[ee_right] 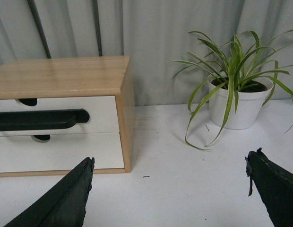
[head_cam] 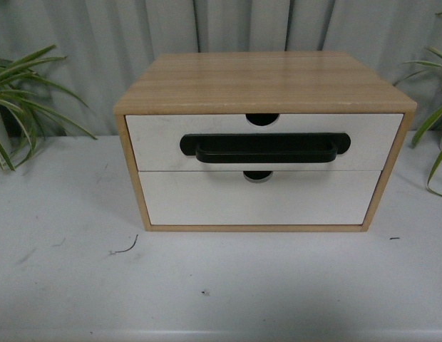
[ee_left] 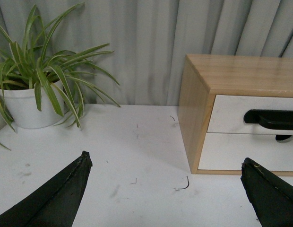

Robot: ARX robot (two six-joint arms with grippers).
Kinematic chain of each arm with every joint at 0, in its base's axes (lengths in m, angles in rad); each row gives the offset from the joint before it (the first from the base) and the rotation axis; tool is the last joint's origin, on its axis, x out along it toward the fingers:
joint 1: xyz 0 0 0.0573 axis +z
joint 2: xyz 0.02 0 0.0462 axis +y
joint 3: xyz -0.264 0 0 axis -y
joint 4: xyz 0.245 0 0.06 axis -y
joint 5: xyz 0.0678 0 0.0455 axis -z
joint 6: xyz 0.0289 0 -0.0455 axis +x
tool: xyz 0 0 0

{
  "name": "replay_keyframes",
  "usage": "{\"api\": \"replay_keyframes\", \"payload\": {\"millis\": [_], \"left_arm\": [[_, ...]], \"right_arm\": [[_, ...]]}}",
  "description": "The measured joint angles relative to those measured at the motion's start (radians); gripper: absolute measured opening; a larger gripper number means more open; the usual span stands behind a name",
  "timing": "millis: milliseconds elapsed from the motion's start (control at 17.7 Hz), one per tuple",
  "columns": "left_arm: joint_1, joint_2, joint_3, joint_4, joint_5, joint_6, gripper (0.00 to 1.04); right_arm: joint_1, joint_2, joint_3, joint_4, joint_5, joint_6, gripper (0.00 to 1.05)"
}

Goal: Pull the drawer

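A light-wood cabinet (head_cam: 264,80) stands on the white table. Its upper drawer (head_cam: 157,139) has a white front, a long black bar handle (head_cam: 265,148) and a half-round notch in its top edge, and it sits flush, shut. Below it is a plain white drawer front (head_cam: 199,203) with no handle. Neither arm shows in the front view. My left gripper (ee_left: 165,163) is open over bare table to the left of the cabinet (ee_left: 241,73). My right gripper (ee_right: 169,165) is open over the table to the right of the cabinet (ee_right: 66,75). Both hold nothing.
A potted plant in a white pot (ee_left: 26,111) stands at the table's far left, another potted plant (ee_right: 234,106) at the far right. Grey curtain hangs behind. A small curled scrap (head_cam: 125,248) lies on the table (head_cam: 221,285) in front of the cabinet's left corner.
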Motion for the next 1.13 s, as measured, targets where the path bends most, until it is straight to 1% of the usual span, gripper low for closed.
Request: {"api": "replay_keyframes", "payload": {"millis": [1128], "left_arm": [[0.0,0.0,0.0,0.0,0.0,0.0,0.98]], "right_arm": [[0.0,0.0,0.0,0.0,0.0,0.0,0.98]]}}
